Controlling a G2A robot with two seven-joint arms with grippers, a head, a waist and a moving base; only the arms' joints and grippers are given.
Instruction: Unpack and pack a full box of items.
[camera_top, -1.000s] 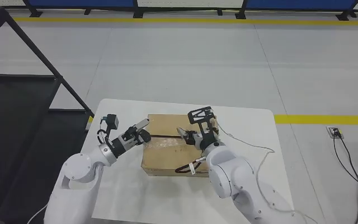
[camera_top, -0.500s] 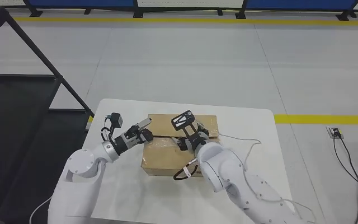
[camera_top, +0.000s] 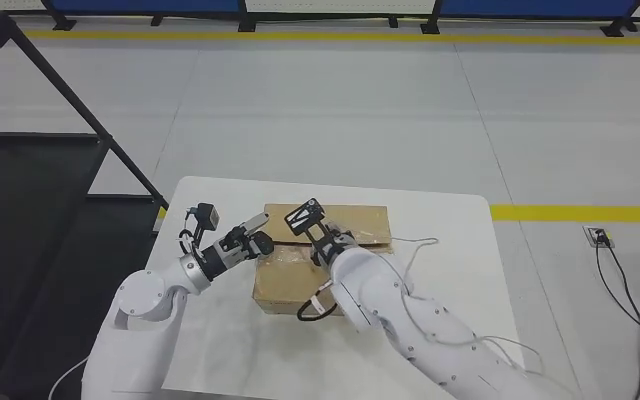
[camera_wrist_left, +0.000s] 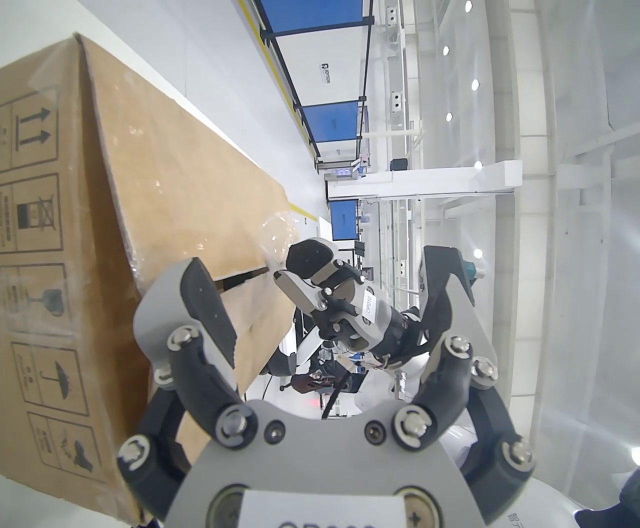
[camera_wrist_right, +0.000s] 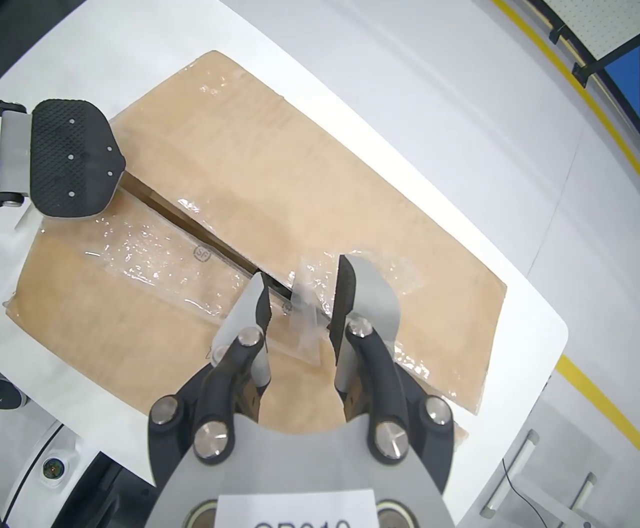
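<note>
Left gripper (camera_top: 258, 232): at the box's left end, level with its top edge, fingers spread apart and holding nothing. One black pad sits over the end of the seam. We judge that it is there to steady the box or to catch a flap edge.

Box (camera_top: 355, 222): one brown carton, upright on the surface, long side running left to right. Both top flaps (camera_wrist_right: 280, 165) lie down, so we cannot see what is inside.

Seam (camera_wrist_right: 200, 231): one dark slit between the two flaps along the top of the box. It gapes slightly near the left end, so we take the seal to be partly broken.

Clear tape (camera_wrist_right: 150, 245): wrinkled and glossy along the seam and over the box's right end. We cannot count the pieces, because they overlap.

Loose tab (camera_wrist_right: 306, 307): one curl of tape standing up off the box top, about the middle of the seam.

Right gripper (camera_wrist_right: 301, 287): above the middle of the box, fingers apart, one on each side of the loose tab, not closed on it. We think this placement is for pinching the tab and peeling the tape away.

Surface (camera_top: 465, 225): one white top under the box.

Count: one box, two flaps, one seam, two grippers.

Stage: we judge that the unpacking has barely started, since the flaps are not yet lifted.
</note>
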